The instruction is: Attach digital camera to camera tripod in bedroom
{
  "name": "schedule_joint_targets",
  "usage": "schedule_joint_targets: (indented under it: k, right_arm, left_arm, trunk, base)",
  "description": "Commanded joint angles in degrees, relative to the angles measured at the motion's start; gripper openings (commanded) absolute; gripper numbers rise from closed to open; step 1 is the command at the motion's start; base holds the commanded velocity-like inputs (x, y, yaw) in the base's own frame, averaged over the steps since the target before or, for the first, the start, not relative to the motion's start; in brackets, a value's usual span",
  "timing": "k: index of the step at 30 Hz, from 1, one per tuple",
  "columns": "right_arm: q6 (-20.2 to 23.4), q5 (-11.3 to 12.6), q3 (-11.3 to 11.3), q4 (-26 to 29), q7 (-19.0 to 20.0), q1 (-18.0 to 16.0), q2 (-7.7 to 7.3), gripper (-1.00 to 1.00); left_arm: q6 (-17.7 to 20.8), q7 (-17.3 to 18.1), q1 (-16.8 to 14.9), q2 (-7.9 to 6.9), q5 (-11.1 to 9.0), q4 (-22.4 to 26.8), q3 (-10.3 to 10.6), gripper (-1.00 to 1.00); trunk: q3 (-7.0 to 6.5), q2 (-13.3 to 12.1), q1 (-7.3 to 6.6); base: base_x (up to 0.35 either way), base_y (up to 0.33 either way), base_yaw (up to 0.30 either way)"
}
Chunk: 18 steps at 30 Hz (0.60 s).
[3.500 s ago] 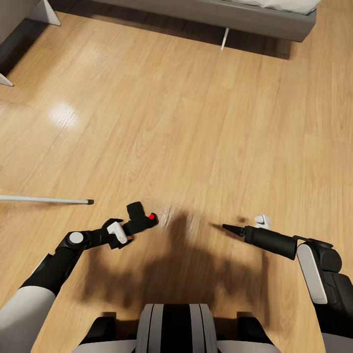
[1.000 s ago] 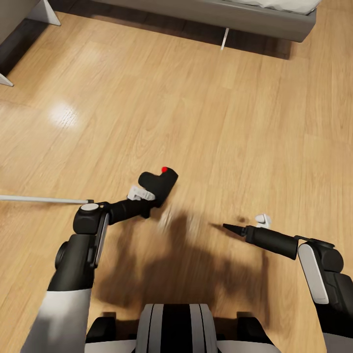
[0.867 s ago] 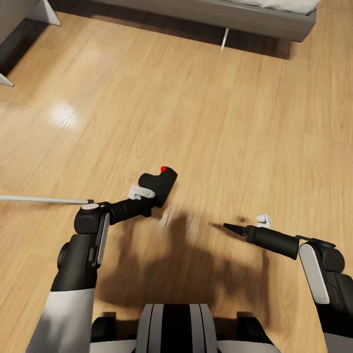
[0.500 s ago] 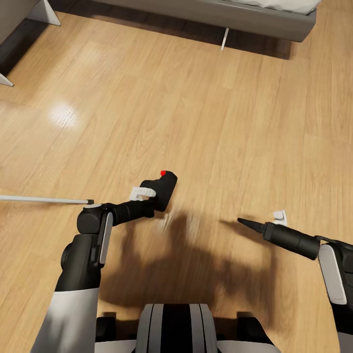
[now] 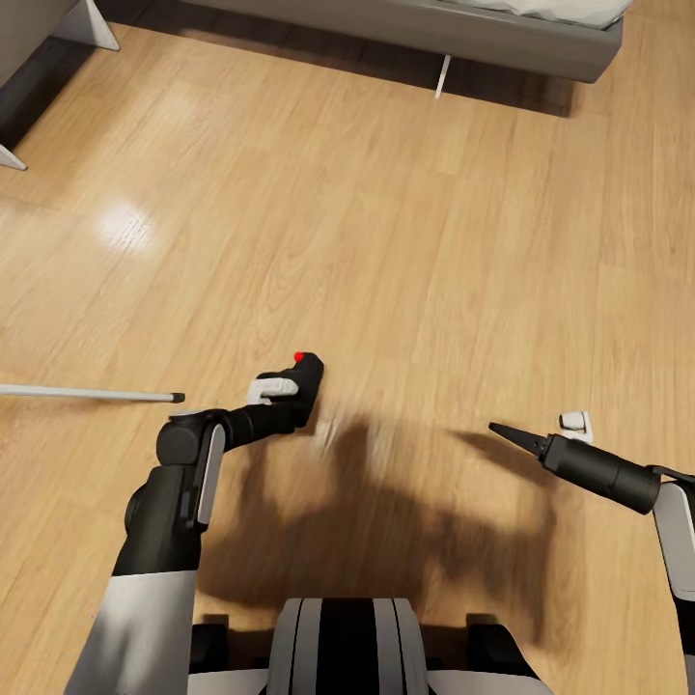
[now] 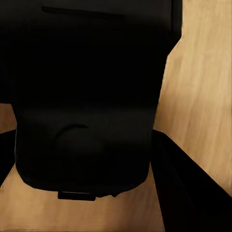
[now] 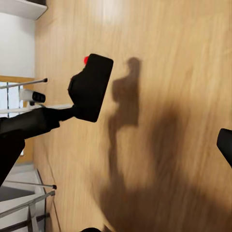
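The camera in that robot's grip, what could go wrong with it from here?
The digital camera hangs over bare wood floor in the left gripper; if the grip slips, it would likely fall. A tripod leg lies close beside the left arm, so a swing might knock it.

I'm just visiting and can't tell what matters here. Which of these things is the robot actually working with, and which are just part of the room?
Part of the job:
- digital camera, clamped in the left gripper
- camera tripod, one silver leg showing at the side

Just there:
- grey bed frame
- wood floor
- right gripper, holding nothing
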<state>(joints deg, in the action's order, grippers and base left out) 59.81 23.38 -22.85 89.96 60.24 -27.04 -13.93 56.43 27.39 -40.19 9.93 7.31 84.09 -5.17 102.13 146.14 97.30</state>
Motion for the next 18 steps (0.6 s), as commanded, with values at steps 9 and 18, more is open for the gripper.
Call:
schedule_joint_targets:
  k: [9, 18]
  right_arm:
    - [0.2, -0.2, -0.1, 0.0, 0.4, 0.0, -0.04, 1.00]
    - [0.2, -0.8, -0.1, -0.1, 0.4, 0.0, -1.00, 1.00]
  left_arm:
    - [-0.1, -8.9, 0.0, 0.00, -12.9, -0.5, -0.3, -1.00]
    - [-0.6, -1.9, 3.3, -3.55, -32.9, 0.1, -12.0, -1.00]
  trunk:
    - [-1.52, -0.1, -0.19]
    - [-3.52, -0.2, -0.42]
  base:
    - [0.000, 0.000, 0.000]
    - [0.000, 0.000, 0.000]
